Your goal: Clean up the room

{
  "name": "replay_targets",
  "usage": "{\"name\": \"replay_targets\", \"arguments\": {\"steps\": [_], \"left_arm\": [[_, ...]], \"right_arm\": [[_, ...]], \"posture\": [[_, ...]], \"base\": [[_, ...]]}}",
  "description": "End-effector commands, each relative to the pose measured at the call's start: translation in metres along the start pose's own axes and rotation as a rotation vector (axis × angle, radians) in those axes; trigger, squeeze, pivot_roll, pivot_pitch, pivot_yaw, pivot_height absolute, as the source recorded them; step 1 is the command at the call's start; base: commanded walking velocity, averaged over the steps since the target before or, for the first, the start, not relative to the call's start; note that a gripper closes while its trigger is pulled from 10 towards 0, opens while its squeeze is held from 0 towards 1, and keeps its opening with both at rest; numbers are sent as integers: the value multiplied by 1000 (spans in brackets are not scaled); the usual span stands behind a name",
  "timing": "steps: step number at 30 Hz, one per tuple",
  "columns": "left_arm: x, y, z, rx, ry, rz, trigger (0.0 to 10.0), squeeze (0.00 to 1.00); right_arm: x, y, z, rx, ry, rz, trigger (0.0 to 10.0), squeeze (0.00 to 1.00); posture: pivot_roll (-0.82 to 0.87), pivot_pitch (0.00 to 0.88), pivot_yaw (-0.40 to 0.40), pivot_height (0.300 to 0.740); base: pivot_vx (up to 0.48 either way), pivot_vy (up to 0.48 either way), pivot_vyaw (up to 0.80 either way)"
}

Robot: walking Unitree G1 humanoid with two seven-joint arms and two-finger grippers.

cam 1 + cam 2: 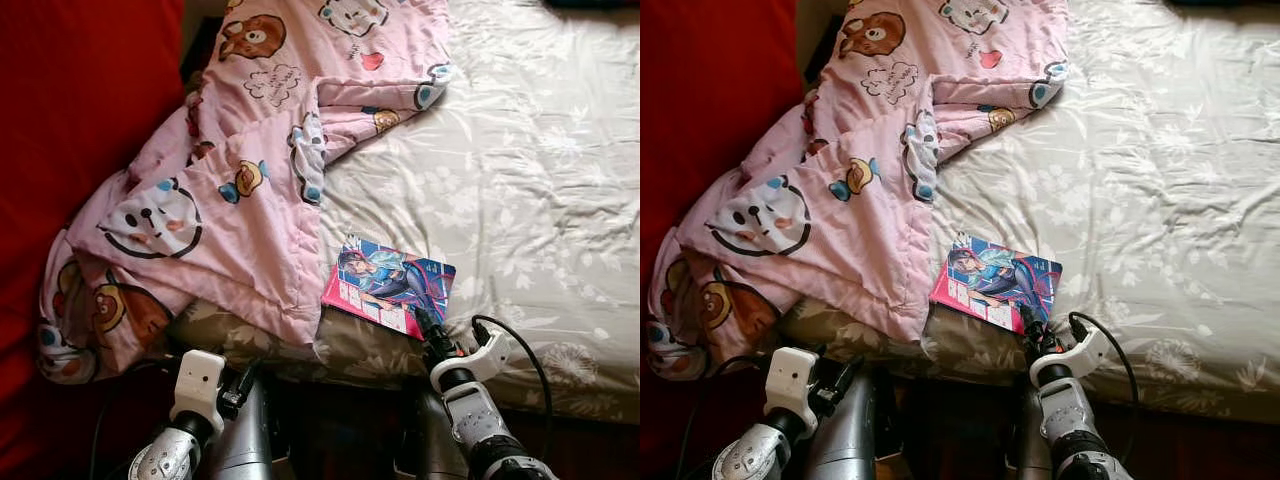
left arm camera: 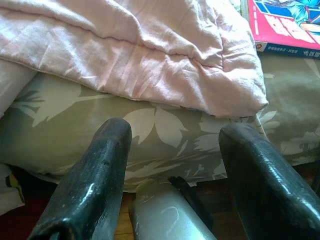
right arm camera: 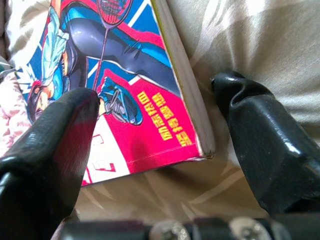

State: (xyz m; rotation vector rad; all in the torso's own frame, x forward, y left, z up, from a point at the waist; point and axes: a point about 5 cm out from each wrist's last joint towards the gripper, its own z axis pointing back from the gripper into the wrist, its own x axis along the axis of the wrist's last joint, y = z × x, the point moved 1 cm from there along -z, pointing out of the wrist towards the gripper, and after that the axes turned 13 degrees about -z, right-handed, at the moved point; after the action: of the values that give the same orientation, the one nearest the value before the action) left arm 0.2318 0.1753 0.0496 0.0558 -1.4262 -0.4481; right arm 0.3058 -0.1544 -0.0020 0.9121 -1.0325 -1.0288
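Two grippers sit low at the near edge of the bed (image 1: 520, 180), which is covered in a pale grey-beige sheet printed with leaves and flowers. At far left a red wall or curtain (image 1: 70, 130) runs alongside the bed. Next to it a pink quilt (image 1: 240, 180) printed with cartoon bears and other animals lies crumpled over the left part of the bed, one corner hanging over the near edge.

Below that corner is the left gripper (image 2: 175, 165), held off the mattress side beneath the quilt's folded hem. Its fingers (image 2: 90, 185) stand wide apart with nothing between them. In the head views the left arm's white wrist housing (image 1: 198, 385) shows just under the bed edge.

Further right, a comic book (image 1: 388, 285) with a red, blue and pink cover lies flat on the sheet close to the near edge, just beside the quilt's hem but not covered by it.

At the book's near right corner is the right gripper (image 3: 160, 120). Its fingers (image 3: 260, 145) are spread wide and straddle that corner: one pad lies over the cover, the other on the sheet just past the page edge. They are not closed on the book. A black cable (image 1: 530, 350) loops off the right wrist.
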Motion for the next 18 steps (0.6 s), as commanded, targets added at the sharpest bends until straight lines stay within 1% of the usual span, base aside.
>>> {"name": "replay_targets", "arguments": {"steps": [1,3,9,10,11,18], "left_arm": [[-9,-2,7,-16,47,-18,10000,0],[-9,-2,6,-19,48,-22,10000,0],[-8,-3,7,-19,50,-24,10000,0],[-8,-3,7,-19,50,-24,10000,0],[-9,-4,7,-19,50,-24,10000,0],[-8,-4,5,-16,49,-24,10000,0]], "right_arm": [[-45,-8,6,-42,167,-72,10000,0],[-47,-5,5,-22,182,-72,10000,0],[-47,0,2,-6,177,-81,10000,0],[-47,1,2,0,177,-87,1529,0],[-46,2,1,10,177,-95,0,0],[-45,-1,3,8,171,-94,0,0]], "posture": [[179,335,59,587],[181,334,57,587],[181,334,55,587],[179,332,52,587],[179,331,51,587],[175,326,49,587]], "base": [[0,0,0],[0,0,0],[0,0,0],[0,0,0],[0,0,0],[0,0,0]]}}
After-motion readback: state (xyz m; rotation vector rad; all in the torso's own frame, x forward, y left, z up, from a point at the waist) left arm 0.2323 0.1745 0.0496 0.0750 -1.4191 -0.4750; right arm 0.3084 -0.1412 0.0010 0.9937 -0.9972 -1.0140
